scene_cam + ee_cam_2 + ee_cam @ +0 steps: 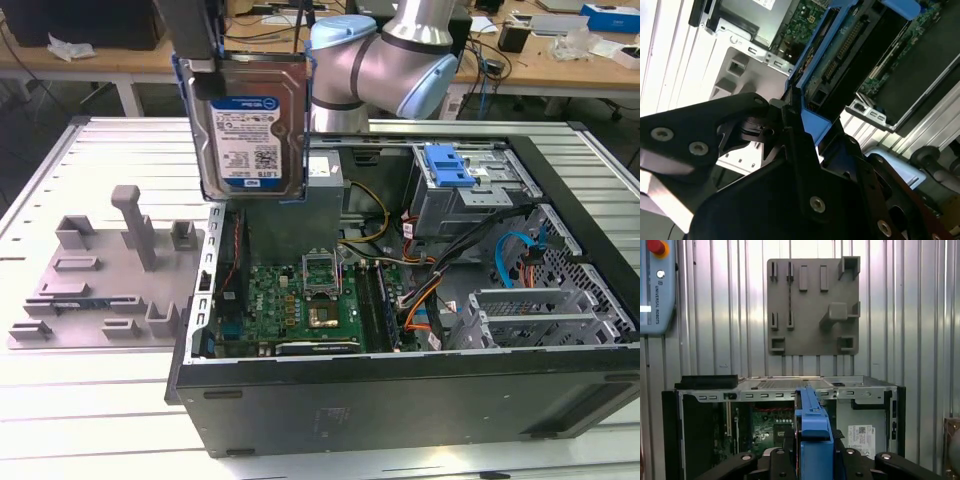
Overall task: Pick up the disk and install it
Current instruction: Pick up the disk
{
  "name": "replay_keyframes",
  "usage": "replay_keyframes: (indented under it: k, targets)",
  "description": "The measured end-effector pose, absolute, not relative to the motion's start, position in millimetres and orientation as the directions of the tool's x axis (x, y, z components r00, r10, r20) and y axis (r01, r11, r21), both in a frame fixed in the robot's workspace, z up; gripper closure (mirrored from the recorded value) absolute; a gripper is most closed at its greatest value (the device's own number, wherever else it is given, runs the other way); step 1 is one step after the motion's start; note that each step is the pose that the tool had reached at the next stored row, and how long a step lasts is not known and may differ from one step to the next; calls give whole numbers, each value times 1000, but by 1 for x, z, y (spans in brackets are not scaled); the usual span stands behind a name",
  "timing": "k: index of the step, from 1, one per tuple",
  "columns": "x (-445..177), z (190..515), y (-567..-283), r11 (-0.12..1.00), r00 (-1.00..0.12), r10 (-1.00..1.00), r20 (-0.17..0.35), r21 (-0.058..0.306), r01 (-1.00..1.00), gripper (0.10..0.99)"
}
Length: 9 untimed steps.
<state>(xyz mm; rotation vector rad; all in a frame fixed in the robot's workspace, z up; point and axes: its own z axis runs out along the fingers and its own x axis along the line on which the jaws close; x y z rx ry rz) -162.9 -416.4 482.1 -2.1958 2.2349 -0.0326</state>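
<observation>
The disk (250,125), a silver-grey drive with a white-and-blue label in a blue carrier frame, hangs upright in the air. It is above the edge of the open computer case (400,390) on the exterior view's left. My gripper (197,70) is shut on the carrier's upper corner. In the second wrist view the black fingers (785,145) clamp the blue frame of the disk (815,85), whose connector end shows. In the first wrist view the disk (812,425) is seen edge-on between the gripper (812,452) jaws, over the case.
A grey metal drive cage with a blue latch (447,165) sits at the back of the case, with the motherboard (300,300) and cables in front of it. A grey fixture plate (100,280) lies beside the case. A teach pendant (655,285) rests on the ribbed table.
</observation>
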Motion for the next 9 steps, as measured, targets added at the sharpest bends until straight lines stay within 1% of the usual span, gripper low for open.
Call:
replay_keyframes:
  k: [9]
  targets:
    - [-134, 482, -432, 17, -18, -1000, 9, -21, -1000, 718]
